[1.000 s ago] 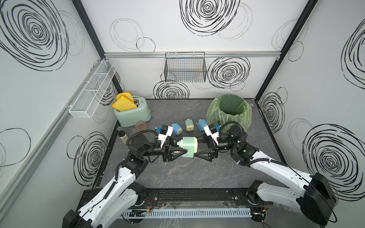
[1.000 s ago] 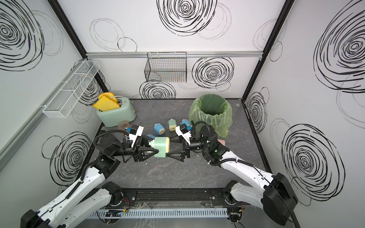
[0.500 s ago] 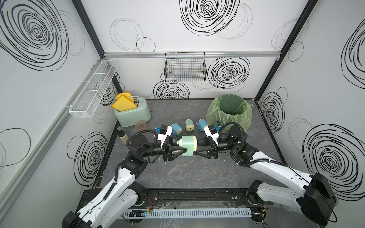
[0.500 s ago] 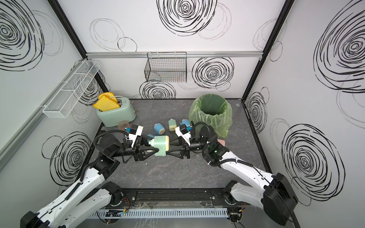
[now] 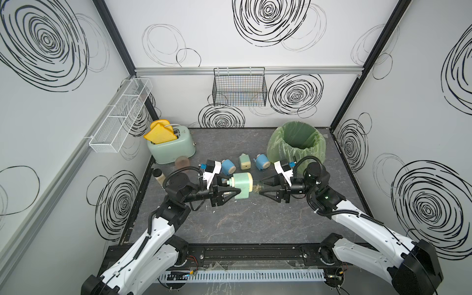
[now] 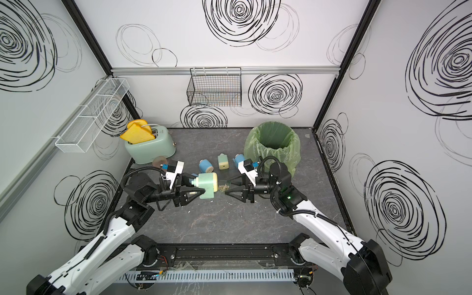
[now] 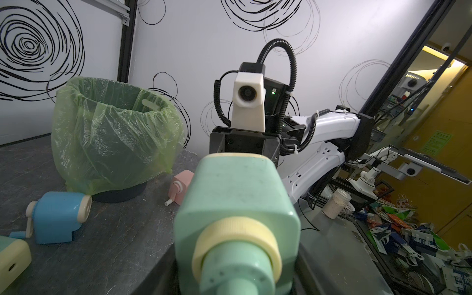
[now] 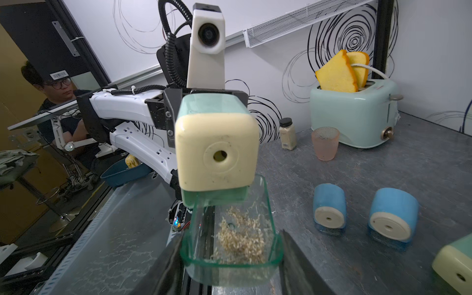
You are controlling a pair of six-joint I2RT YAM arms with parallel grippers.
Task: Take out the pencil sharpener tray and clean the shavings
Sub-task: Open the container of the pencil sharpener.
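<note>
A mint-green pencil sharpener [image 5: 242, 185] [image 6: 208, 185] with a cream front face [image 8: 217, 148] hangs above the table's middle. My left gripper [image 5: 233, 184] [image 6: 200, 185] [image 7: 237, 281] is shut on its body from the crank end. A clear green tray [image 8: 229, 240] [image 5: 256, 188] sticks partly out of the sharpener's base. Pale shavings [image 8: 242, 237] lie inside it. My right gripper [image 8: 229, 260] [image 5: 260, 187] [image 6: 227, 187] is shut on the tray's outer end, one dark finger [image 8: 168, 265] on each side.
A bin lined with a green bag [image 5: 297, 145] stands at the back right, behind my right wrist. Two blue sharpeners [image 5: 228, 166] [image 5: 262, 161] and a yellowish one [image 5: 244, 162] lie behind the grippers. A toaster [image 5: 173, 148], pink cup [image 5: 182, 162] and jar [image 5: 158, 176] sit at the left.
My right gripper's jaws have narrowed onto the tray's end and drawn it partly out toward the right. The left gripper keeps hold of the sharpener and has barely moved.
</note>
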